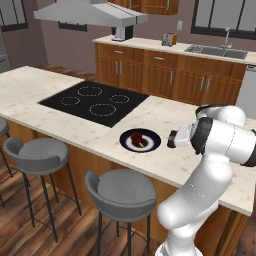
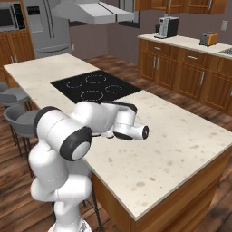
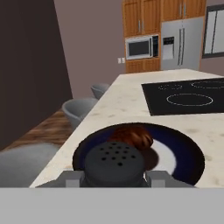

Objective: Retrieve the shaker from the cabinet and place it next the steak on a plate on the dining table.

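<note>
— Looking at how things lie, you are most of the way through; the shaker (image 3: 114, 162) is out of the cabinet and in the tool (image 3: 114, 177), carried over the table (image 1: 165, 120); what is left, as I judge it, is to set it down beside the steak (image 3: 131, 136) and let go.

— And the tool itself; how does it stand?

— Closed on the shaker; in the hand view you see the perforated black cap right between the two finger tips, with a grey finger close against each side; the jaws are drawn in as far as the shaker's body allows.

— Where is the shaker against the plate (image 3: 188, 153)?

— Just in front of it as the hand camera looks; the steak shows directly past the cap, with the navy rim curving round to either side; whether the shaker hangs over the rim or just short of it, you cannot tell from here.

— And from the base cameras?

— In the left base view the plate (image 1: 140, 140) with the steak (image 1: 139, 139) sits near the table's front edge, by the cooktop (image 1: 95, 101); the arm's hand end reaches toward it from the right, near but apart; the shaker is not clear there.
</note>
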